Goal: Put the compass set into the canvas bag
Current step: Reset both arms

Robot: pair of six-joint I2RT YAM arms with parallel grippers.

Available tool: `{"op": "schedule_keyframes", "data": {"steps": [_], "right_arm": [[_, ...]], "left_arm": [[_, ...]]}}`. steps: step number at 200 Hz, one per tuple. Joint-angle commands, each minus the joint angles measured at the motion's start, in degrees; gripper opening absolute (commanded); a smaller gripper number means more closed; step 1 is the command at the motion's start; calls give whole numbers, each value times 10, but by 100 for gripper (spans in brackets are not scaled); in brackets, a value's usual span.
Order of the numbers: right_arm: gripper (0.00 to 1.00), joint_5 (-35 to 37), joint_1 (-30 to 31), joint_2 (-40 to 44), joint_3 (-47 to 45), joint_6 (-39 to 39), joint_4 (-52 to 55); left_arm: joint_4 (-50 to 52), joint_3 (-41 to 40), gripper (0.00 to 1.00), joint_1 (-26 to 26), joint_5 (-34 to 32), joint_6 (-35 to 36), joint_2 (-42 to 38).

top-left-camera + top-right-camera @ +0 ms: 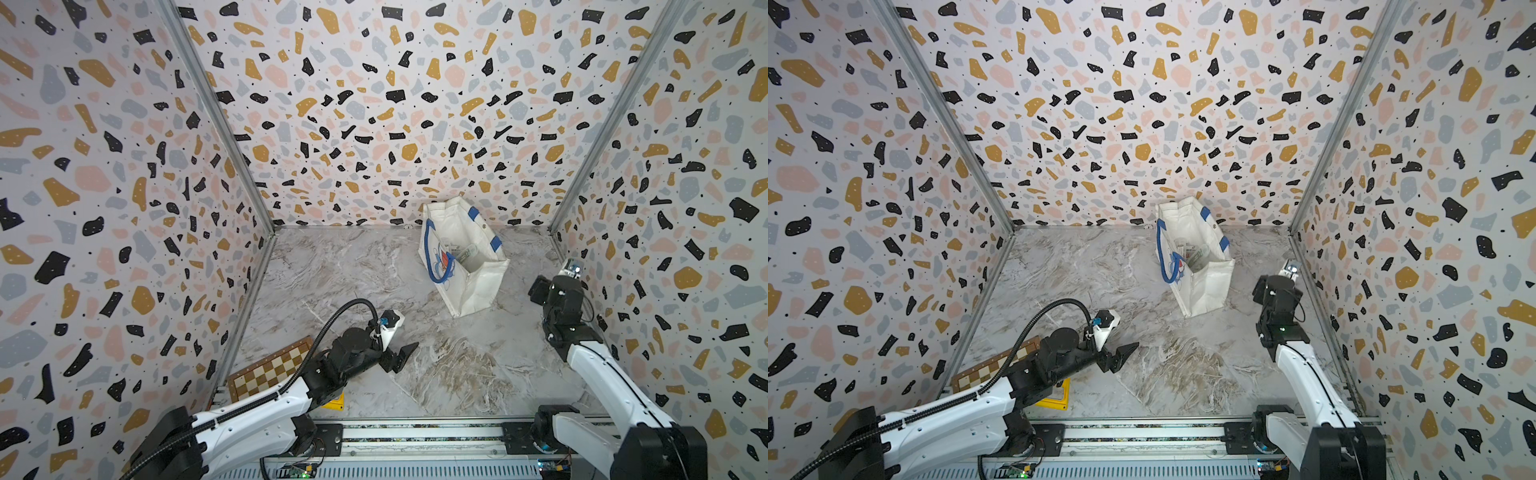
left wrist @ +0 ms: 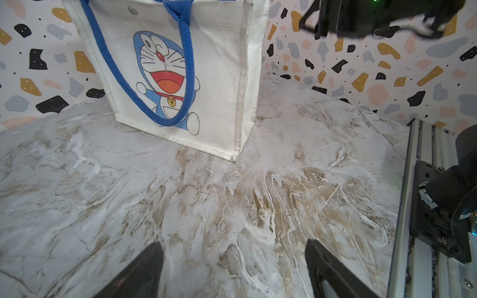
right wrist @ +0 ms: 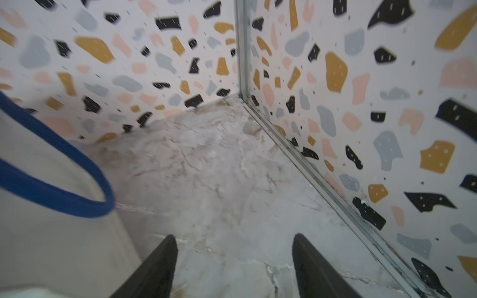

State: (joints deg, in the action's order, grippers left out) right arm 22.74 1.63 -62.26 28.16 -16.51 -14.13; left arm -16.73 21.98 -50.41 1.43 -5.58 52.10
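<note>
The compass set [image 1: 462, 254] lies down inside the canvas bag [image 1: 473, 291], a pale, clear bundle on its floor, also seen through the open mouth in a top view [image 1: 1195, 254]; its details are too small for me to make out. The bag stands upright on the marble tabletop [image 1: 353, 270], its back edge close against the terrazzo wall [image 1: 374, 124], one blue handle [image 2: 185, 64] hanging down over the cartoon print. My left gripper [image 2: 233, 246] faces that printed side from well apart, low over the marble, jaws wide apart with nothing between them; both top views show it off the bag's near corner [image 1: 401, 353] [image 1: 1119, 355]. My right gripper [image 3: 234, 238] hangs near the bag on the side opposite the print, jaws likewise apart and empty, with the bag's white cloth [image 3: 38, 245] and its other blue handle [image 3: 64, 201] just beside one finger. Farther from the bag than my left gripper, a chessboard [image 1: 270, 370] lies flat on the tabletop, and a yellow thing [image 1: 334, 401] peeps out from under my left arm, mostly hidden.
</note>
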Motion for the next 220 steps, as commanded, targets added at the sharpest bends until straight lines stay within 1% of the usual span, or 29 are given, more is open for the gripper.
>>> {"op": "schedule_keyframes", "data": {"steps": [1, 12, 19, 26, 33, 41, 49, 56, 63, 75, 83, 97, 109, 118, 119, 120, 122, 129, 138, 149, 158, 166, 173, 181, 190, 203, 212, 220], "right_arm": [[73, 24, -2, -62, -68, 44, -252], [74, 17, -3, -102, -95, 58, -341], [74, -20, -11, -126, -98, 39, -357], [74, -43, -10, -152, -110, 62, -406], [73, -47, 0, -172, -105, 72, -414], [74, -46, 19, -186, -116, 92, -449], [74, -71, 36, -200, -136, 126, -500], [74, -79, 51, -218, -157, 154, -569], [75, -88, 61, -221, -168, 168, -593], [76, -104, 47, -228, -186, 151, -612], [78, -113, 32, -249, -196, 146, -676], [78, -108, 36, -237, -185, 142, -633], [79, -105, 37, -243, -187, 145, -650], [84, -106, 37, -239, -186, 144, -640], [87, -106, 38, -239, -186, 144, -640], [94, -106, 38, -239, -186, 144, -640], [99, -106, 37, -239, -186, 144, -641], [99, -104, 38, -241, -188, 146, -650], [99, -104, 38, -239, -188, 145, -644], [99, -96, 45, -242, -188, 151, -649], [99, -95, 46, -241, -186, 151, -645], [99, -94, 46, -241, -186, 152, -646], [99, -94, 46, -241, -186, 154, -647], [99, -94, 47, -240, -186, 153, -646], [99, -93, 47, -242, -186, 153, -647], [99, -94, 47, -241, -186, 153, -646], [99, -94, 47, -242, -187, 153, -646], [99, -94, 47, -242, -186, 153, -646]], "left_arm": [[-2, -3, 87, 2, -8, -6, -16], [-1, -5, 87, 2, -14, -6, -19], [-1, -6, 87, 2, -17, -6, -19], [-2, -7, 88, 2, -22, -5, -17], [-4, -7, 88, 2, -26, -5, -13], [-4, -4, 88, 2, -29, -6, -6], [-1, 0, 88, 2, -27, -7, 1], [1, 3, 88, 2, -23, -7, 7], [1, 6, 88, 1, -18, -7, 14], [0, 10, 88, 2, -14, -7, 22], [-3, 10, 88, 1, -14, -8, 28], [-4, 12, 88, 1, -15, -6, 34], [-2, 12, 88, 2, -18, -3, 37], [-1, 11, 89, 1, -25, -3, 37], [-1, 11, 89, 2, -26, -3, 37], [-1, 11, 89, 2, -27, -3, 37], [0, 11, 89, 2, -30, -4, 37], [-1, 9, 90, 1, -41, -9, 37], [-9, 4, 93, 2, -62, -19, 39], [-27, -3, 100, 2, -99, -39, 49], [-34, -5, 99, 2, -145, -54, 61], [-25, 3, 100, 2, -185, -52, 71], [-2, 17, 100, 3, -215, -41, 77], [31, 44, 99, 4, -256, -11, 85], [58, 77, 100, 8, -320, 33, 97], [67, 115, 100, 26, -405, 75, 117], [66, 134, 100, 52, -434, 83, 130], [59, 143, 100, 84, -438, 81, 140]]}}
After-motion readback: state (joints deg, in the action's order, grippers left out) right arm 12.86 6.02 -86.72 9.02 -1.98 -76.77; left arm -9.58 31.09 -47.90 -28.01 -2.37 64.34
